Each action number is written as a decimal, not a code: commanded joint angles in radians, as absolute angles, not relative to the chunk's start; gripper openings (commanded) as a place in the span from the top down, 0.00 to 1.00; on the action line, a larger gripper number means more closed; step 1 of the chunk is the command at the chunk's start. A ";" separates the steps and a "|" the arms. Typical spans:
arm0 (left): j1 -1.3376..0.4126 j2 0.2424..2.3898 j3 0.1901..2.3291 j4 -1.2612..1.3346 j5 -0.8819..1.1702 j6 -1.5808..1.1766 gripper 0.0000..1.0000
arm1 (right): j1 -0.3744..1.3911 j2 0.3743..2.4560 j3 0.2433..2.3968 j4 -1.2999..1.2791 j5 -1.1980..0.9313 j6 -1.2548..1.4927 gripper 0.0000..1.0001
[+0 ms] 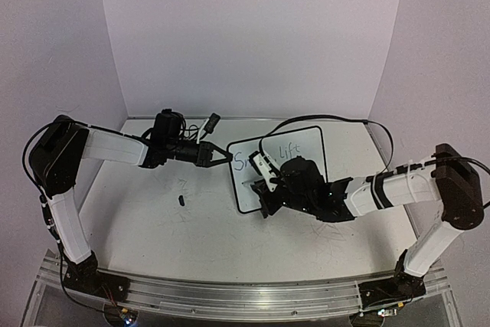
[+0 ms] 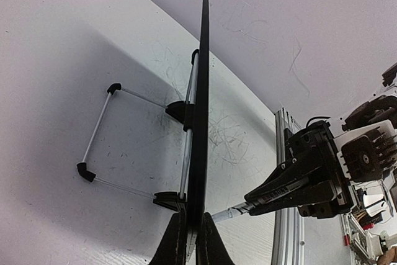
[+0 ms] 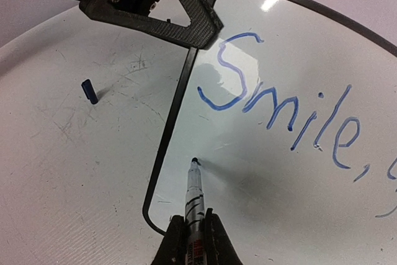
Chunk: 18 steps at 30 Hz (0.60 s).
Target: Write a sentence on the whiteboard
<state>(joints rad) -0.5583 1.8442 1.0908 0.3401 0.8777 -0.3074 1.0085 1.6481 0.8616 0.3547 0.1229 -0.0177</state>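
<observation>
The whiteboard (image 1: 310, 160) stands tilted on its wire stand, mid-table. The sentence is in blue marker: "Smile," (image 3: 282, 107) shows on the upper line, and "Lift" (image 1: 289, 150) in the top view. My left gripper (image 1: 223, 155) is shut on the whiteboard's left edge, seen edge-on in the left wrist view (image 2: 201, 91) between my fingertips (image 2: 214, 240). My right gripper (image 3: 193, 235) is shut on a silver marker (image 3: 194, 193). The marker's tip rests on the board's lower left, below the "S". The right arm hides the board's lower part in the top view.
A small dark marker cap (image 1: 182, 200) lies on the table left of the board and also shows in the right wrist view (image 3: 90, 91). The board's wire stand (image 2: 99, 134) reaches behind it. A black cable (image 1: 329, 119) arcs over the board. A metal rail (image 1: 230, 296) runs along the near edge.
</observation>
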 commanded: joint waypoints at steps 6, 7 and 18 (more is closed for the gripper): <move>-0.558 1.796 1.108 0.337 0.901 -0.304 1.00 | 1.013 1.669 0.887 0.380 0.120 0.029 1.00; -0.558 1.797 1.109 0.337 0.901 -0.304 1.00 | 1.014 1.670 0.885 0.379 0.117 0.031 1.00; -0.558 1.798 1.108 0.337 0.903 -0.305 1.00 | 1.020 1.669 0.865 0.353 0.103 0.046 1.00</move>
